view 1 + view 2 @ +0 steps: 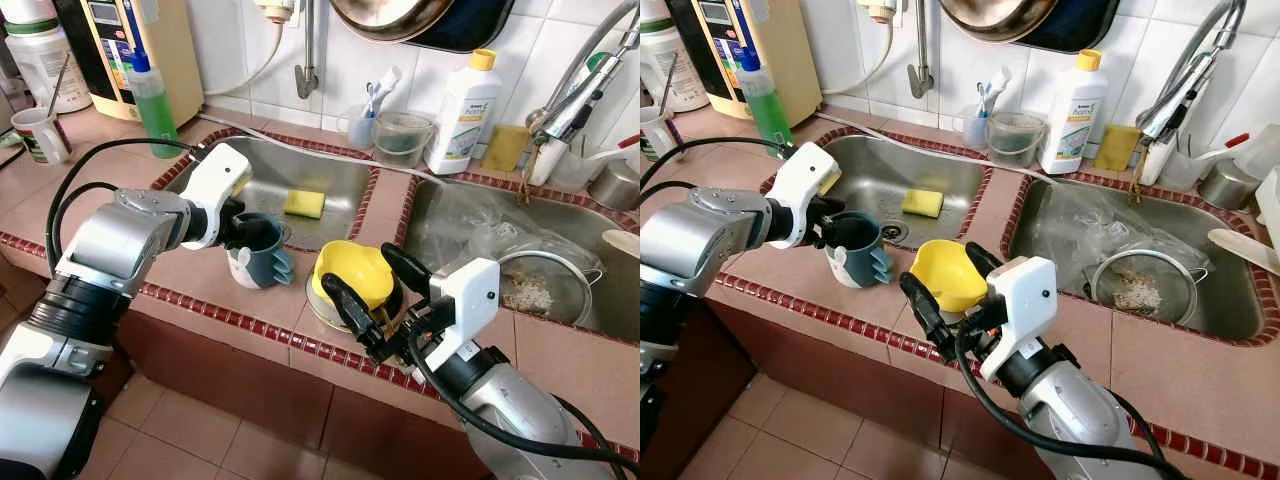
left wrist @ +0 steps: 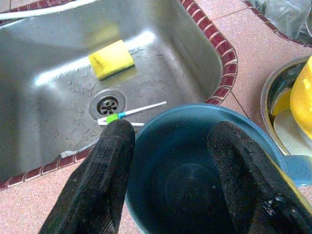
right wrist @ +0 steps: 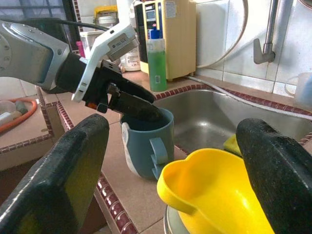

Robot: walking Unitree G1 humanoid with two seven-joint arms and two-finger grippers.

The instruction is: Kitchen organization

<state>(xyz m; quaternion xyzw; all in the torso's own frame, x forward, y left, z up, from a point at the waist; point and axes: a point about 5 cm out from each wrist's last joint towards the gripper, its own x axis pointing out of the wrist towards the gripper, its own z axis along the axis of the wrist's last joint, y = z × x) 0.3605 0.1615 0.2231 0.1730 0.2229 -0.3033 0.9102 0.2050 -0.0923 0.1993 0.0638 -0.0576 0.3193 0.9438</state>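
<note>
Blue mug [image 1: 258, 250] stands upright on the tiled bench [image 1: 200, 275] beside the left sink [image 1: 300, 180]; the left tool [image 1: 243, 232] has its fingers apart over the rim. Just beside it, the right tool [image 1: 368, 292] is spread wide around a yellow cup [image 1: 352, 272].

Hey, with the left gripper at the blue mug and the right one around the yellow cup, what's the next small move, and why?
Probably close the left gripper on the blue mug. Its fingers straddle the rim, one outside and one inside, with gaps still showing, so the mug isn't held yet. The right gripper is open on either side of the yellow cup and could close next.
</note>
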